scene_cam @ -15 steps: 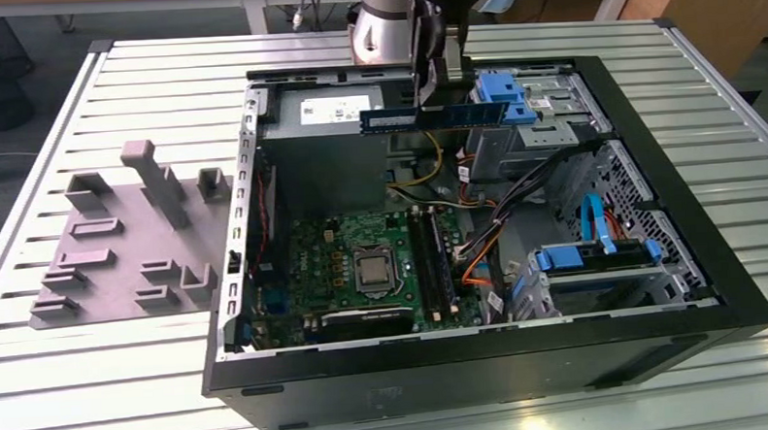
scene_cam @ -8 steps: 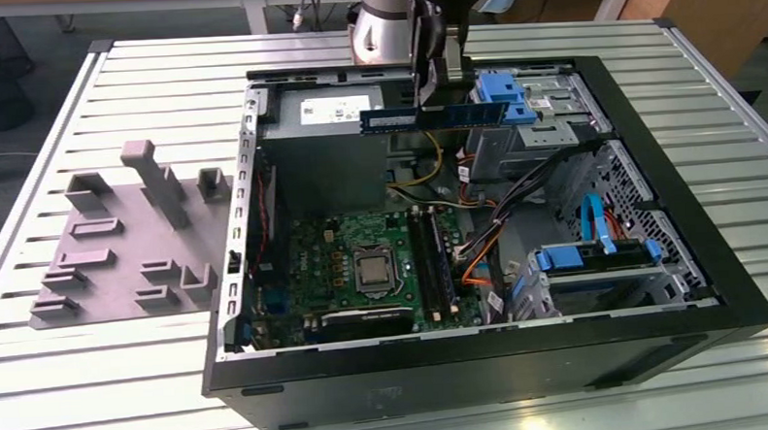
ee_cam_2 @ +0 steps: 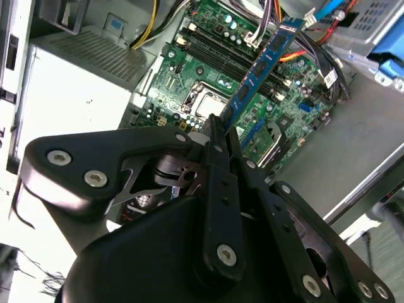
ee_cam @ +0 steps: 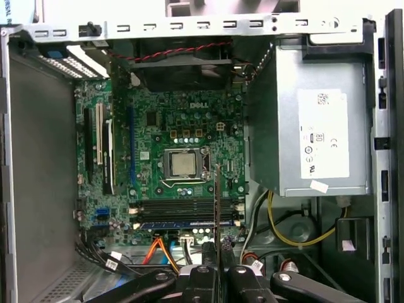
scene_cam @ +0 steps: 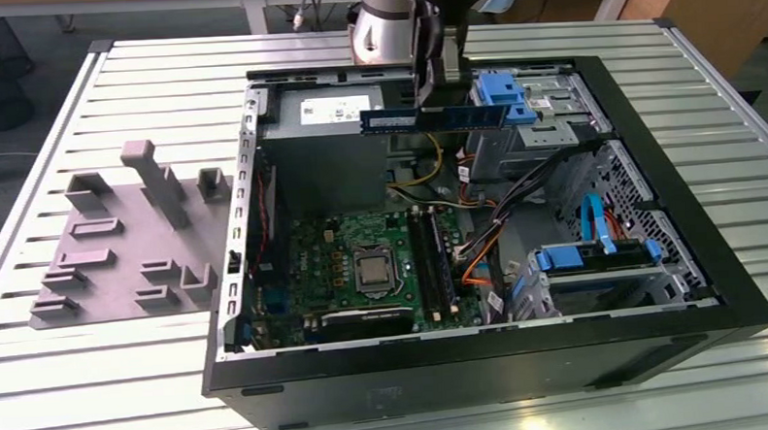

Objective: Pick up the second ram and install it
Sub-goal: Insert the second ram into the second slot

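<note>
My gripper [scene_cam: 436,98] is shut on the second ram [scene_cam: 432,118], a long, flat blue-green stick with black chips. It hangs level above the open computer case [scene_cam: 495,366], near its middle. In the second wrist view the ram [ee_cam_2: 260,68] sticks out from between the fingers [ee_cam_2: 214,148] and points at the motherboard [ee_cam_2: 183,82]. In the first wrist view the ram [ee_cam: 218,202] appears edge-on as a thin line above the gripper [ee_cam: 218,270]. It crosses the long black memory slots [ee_cam: 186,208] far below, well apart from them.
The grey power supply [ee_cam: 315,132] sits beside the motherboard, with yellow cables [ee_cam: 297,237] under it. Blue drive cages [scene_cam: 594,259] and orange cables [scene_cam: 477,259] fill the exterior view's right side of the case. A grey fixture with upright blocks [scene_cam: 125,236] stands outside on the slatted table [scene_cam: 107,383].
</note>
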Controlling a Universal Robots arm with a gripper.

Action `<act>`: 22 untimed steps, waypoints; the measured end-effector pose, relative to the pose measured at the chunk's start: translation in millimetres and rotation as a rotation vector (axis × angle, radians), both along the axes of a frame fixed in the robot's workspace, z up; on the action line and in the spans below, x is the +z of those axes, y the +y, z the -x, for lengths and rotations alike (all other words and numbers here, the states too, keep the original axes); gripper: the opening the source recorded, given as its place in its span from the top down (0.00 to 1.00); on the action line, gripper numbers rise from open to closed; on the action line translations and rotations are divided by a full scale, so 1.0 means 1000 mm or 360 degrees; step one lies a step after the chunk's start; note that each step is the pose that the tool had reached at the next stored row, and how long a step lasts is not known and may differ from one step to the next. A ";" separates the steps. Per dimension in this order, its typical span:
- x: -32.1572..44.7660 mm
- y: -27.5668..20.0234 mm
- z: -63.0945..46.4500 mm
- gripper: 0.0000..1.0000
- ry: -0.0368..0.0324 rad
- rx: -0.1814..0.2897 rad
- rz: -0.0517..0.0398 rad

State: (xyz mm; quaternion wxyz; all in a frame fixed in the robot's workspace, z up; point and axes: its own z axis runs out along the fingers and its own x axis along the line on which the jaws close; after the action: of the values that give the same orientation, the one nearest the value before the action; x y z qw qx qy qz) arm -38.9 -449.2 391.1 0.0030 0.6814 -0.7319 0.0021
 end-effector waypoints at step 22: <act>-0.0049 0.0000 0.000 0.86 0.0000 -0.0260 0.0003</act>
State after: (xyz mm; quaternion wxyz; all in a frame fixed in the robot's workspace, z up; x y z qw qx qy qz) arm -38.9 -449.2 386.2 0.0038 0.6193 -0.7852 0.0024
